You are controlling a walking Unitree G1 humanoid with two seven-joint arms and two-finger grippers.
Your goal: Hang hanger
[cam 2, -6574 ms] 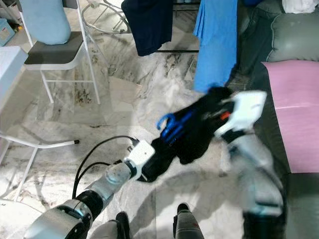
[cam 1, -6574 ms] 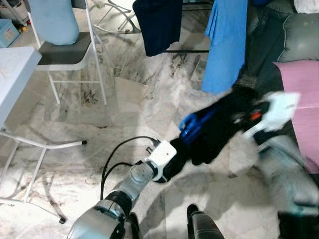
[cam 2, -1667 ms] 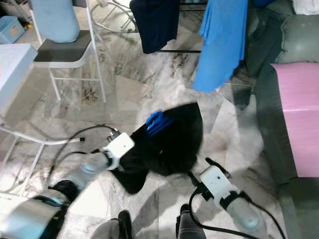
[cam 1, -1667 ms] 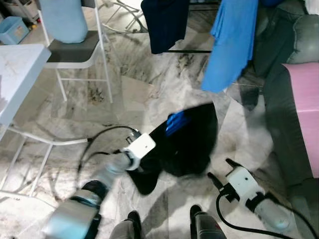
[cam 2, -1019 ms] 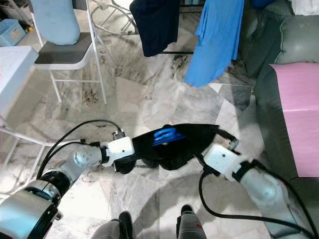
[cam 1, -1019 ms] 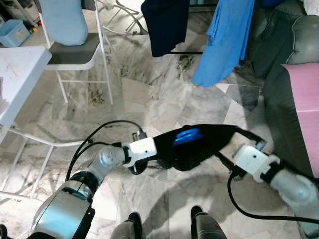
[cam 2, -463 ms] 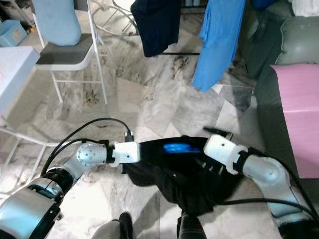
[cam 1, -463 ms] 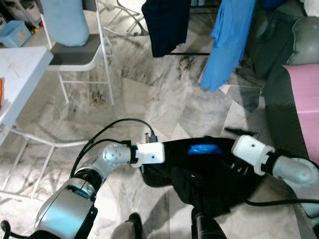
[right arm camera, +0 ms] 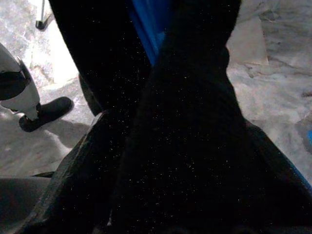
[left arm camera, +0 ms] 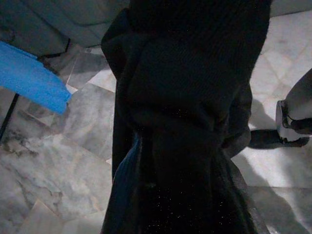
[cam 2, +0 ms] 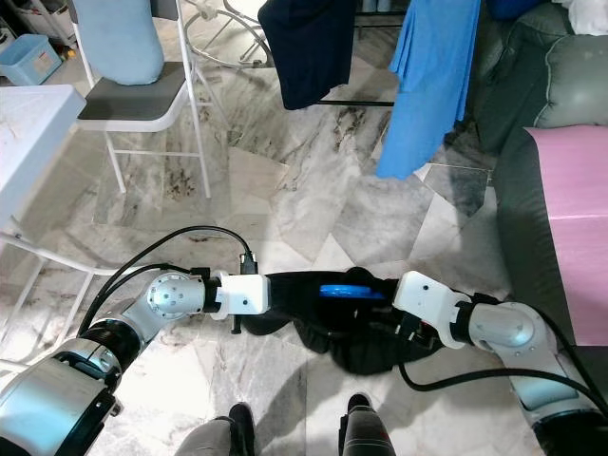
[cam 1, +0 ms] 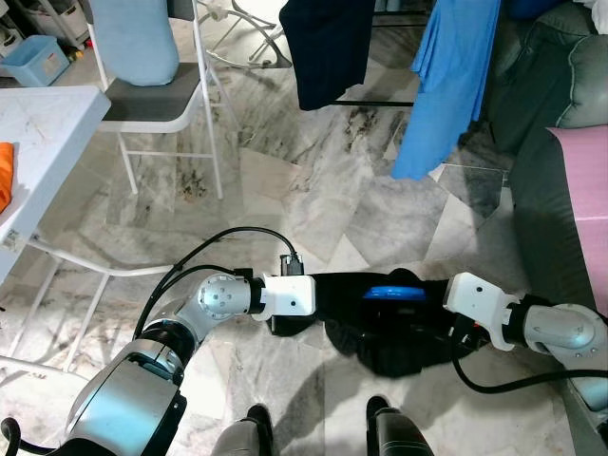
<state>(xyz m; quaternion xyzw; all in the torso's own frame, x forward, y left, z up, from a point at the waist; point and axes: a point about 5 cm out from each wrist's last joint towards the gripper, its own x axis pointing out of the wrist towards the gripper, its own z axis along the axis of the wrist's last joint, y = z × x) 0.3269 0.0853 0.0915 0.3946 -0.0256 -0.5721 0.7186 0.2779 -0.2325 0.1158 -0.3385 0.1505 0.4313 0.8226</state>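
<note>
— Where is the hanger?
— The blue hanger (cam 1: 391, 293) lies inside a black garment (cam 1: 399, 334), stretched between the left gripper (cam 1: 328, 304) and right gripper (cam 1: 432, 318) above the marble floor (cam 1: 313, 199).
— Fingers parted or closed?
— Cloth hides both; I cannot tell.

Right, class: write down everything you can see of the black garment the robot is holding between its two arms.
The black fabric garment looks soft and dark, bunched and stretched level between the left end effector and the right end effector, low above the marble floor. A bright blue plastic hanger shows on its top. A crumpled fold sags under the middle. Both wrist views show dark folds close up, with blue at the edge.
</note>
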